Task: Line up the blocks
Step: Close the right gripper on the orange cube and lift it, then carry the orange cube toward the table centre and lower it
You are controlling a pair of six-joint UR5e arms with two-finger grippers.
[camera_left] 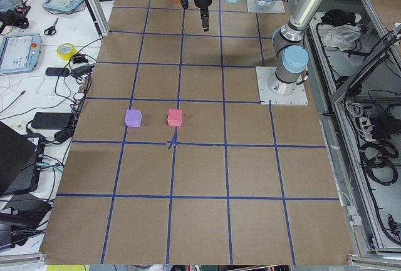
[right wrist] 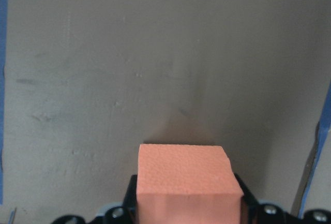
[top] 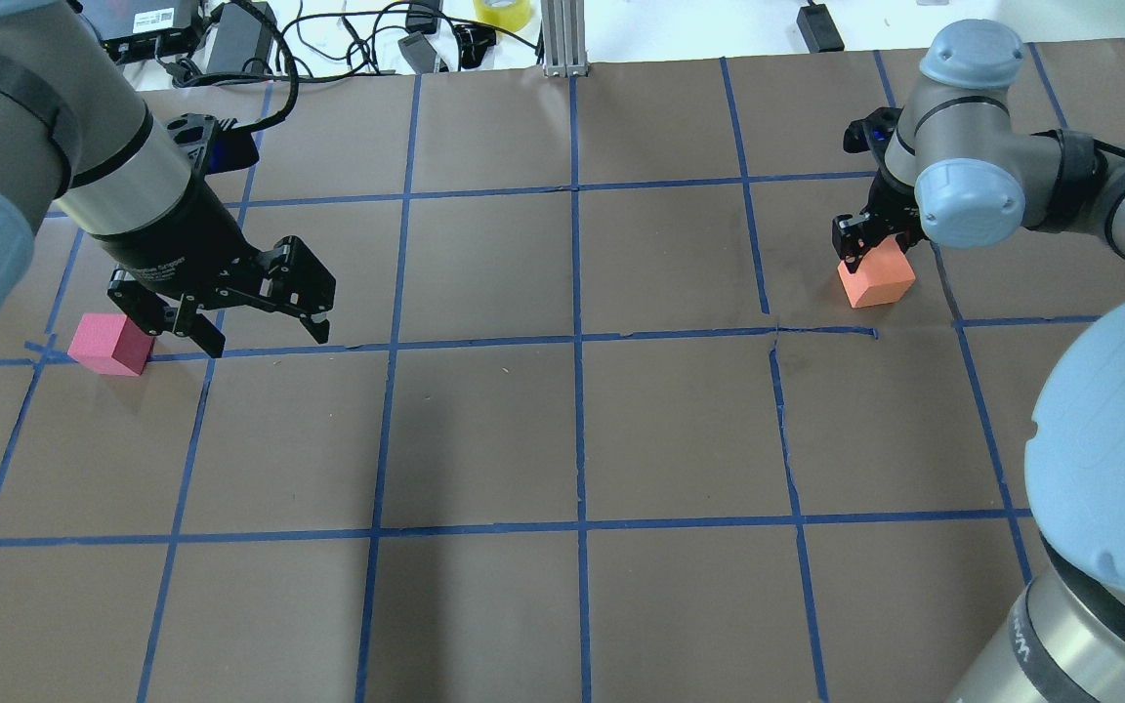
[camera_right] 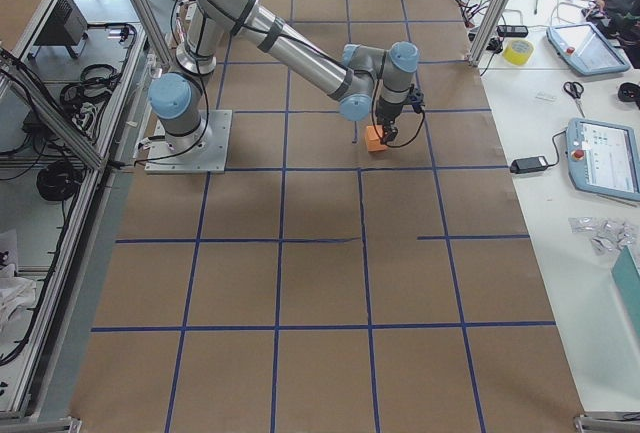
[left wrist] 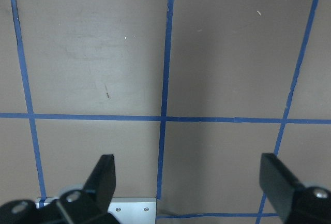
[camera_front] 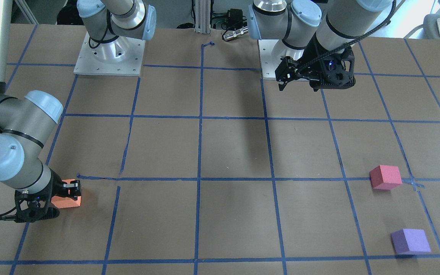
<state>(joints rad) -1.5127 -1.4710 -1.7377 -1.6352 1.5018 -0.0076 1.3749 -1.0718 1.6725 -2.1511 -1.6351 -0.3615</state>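
Note:
My right gripper (top: 865,249) is shut on the orange block (top: 877,278) at the table's far right. The block fills the bottom of the right wrist view (right wrist: 185,180), with a finger at each side. It sits at or just above the paper (camera_front: 67,198). My left gripper (top: 265,340) is open and empty, held above the table (camera_front: 298,87). Its two fingers (left wrist: 103,177) frame bare paper. The pinkish-red block (top: 113,344) lies just left of it on the table (camera_front: 385,177). The purple block (camera_front: 411,241) lies beyond the pinkish-red one, hidden in the overhead view.
Brown paper with a blue tape grid (top: 577,337) covers the table. Two arm base plates (camera_front: 109,57) stand at the robot's edge. Cables, power bricks and a tape roll (top: 502,12) lie beyond the far edge.

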